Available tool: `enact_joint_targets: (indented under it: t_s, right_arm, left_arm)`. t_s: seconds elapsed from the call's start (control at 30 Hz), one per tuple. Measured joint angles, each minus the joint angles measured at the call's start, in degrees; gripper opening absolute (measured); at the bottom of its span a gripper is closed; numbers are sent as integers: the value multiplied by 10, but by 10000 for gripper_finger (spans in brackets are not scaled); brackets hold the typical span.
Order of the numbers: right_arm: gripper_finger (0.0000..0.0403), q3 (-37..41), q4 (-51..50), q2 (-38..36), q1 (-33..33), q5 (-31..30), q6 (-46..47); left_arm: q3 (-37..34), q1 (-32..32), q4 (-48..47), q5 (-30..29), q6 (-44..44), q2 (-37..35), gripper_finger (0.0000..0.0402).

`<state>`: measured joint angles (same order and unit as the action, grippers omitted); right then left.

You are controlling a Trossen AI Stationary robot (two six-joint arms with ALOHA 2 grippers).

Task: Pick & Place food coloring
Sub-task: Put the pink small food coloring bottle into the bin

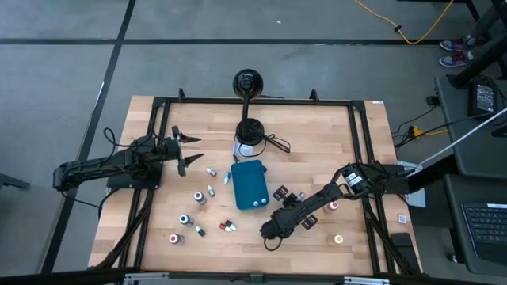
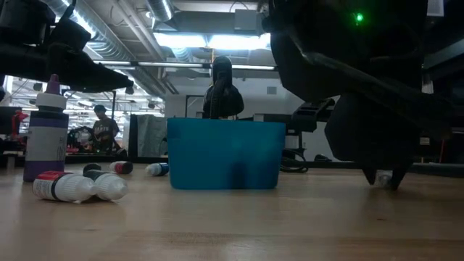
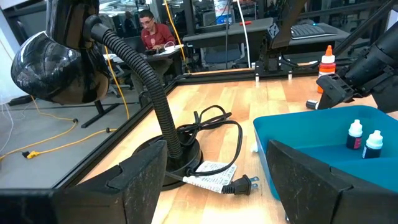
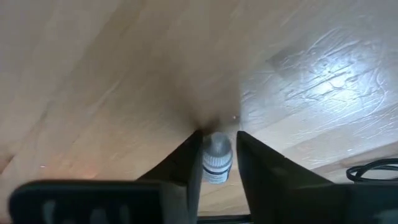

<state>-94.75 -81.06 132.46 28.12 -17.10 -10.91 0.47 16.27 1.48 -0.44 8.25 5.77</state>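
Right now the right gripper is sitting low over the bench, its fingers a little apart around a small bottle lying between them.

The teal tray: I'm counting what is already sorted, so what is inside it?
In the teal tray stand two small bottles, both white-capped. Its near wall and the left gripper's fingers hide the rest.

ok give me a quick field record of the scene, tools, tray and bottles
right tool: low at the table, fingers either side of a small bottle with a whitish cap
left tool: open, holds nothing, near the lamp
tray: teal, mid-table, two bottles inside
loose bottles: scattered on the wood, most on the left arm's side of the tray
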Motion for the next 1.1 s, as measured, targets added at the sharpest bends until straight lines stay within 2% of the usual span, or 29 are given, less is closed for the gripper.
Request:
enact_joint_targets:
  t_s: [0.23, 0.47, 0.63, 1.1]
  right_arm:
    - [160, 0, 2, 0, 0, -14, -1]
    - [180, 0, -8, 0, 0, -15, 1]
    - [173, 0, -12, 0, -2, -11, -7]
    - [120, 10, -20, 1, -6, -6, -13]
  left_arm:
    - [0, 0, 0, 0, 0, 0, 269]
    - [0, 0, 0, 0, 0, 0, 269]
    - [0, 0, 0, 0, 0, 0, 269]
    - [0, 0, 0, 0, 0, 0, 269]
